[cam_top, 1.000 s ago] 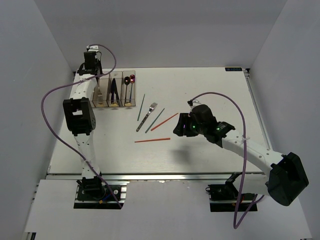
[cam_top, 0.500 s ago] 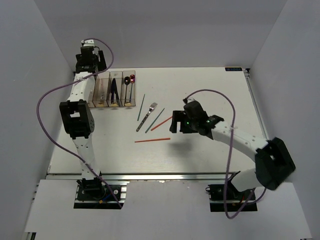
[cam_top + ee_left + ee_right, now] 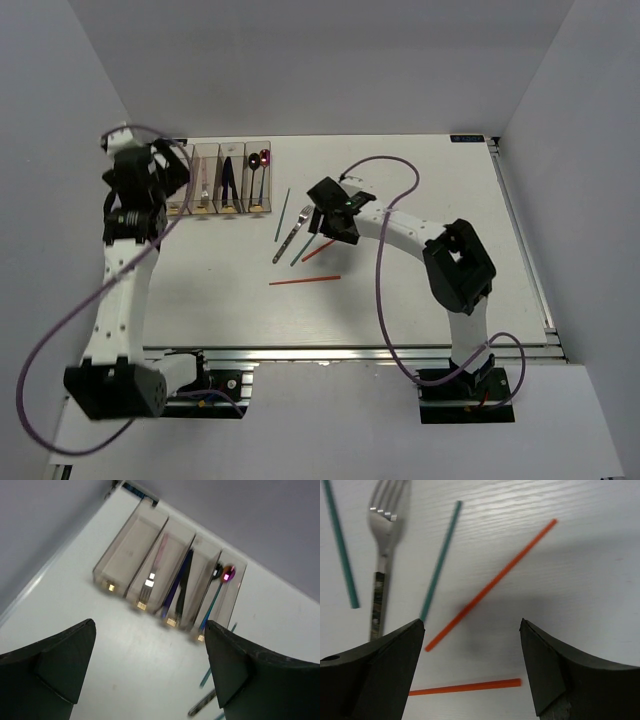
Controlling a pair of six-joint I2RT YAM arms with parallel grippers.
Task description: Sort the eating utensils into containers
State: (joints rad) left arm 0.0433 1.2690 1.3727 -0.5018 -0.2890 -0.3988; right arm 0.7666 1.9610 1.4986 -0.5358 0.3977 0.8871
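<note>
The containers (image 3: 214, 148) stand in a row at the back left. In the left wrist view the leftmost bin (image 3: 125, 545) is empty, the second holds a silver fork (image 3: 150, 577), the third dark blue knives (image 3: 181, 585), the fourth a black and a pink-red spoon (image 3: 223, 573). My left gripper (image 3: 150, 667) hangs open above the table in front of them, holding nothing. On the table lie a fork (image 3: 385, 545), two green chopsticks (image 3: 440, 560) and two red chopsticks (image 3: 492, 582). My right gripper (image 3: 472, 650) is open above the red chopsticks, empty.
White walls close in the table on the left, back and right. The left arm (image 3: 120, 290) rises along the left edge. The right arm (image 3: 455, 265) reaches across the middle, its purple cable (image 3: 385, 165) looping above the table. A rail (image 3: 515, 225) runs along the right edge.
The left gripper has drawn back from above the containers to their left front and opened. The right gripper has swung left over the chopsticks, jaws opened wider.
</note>
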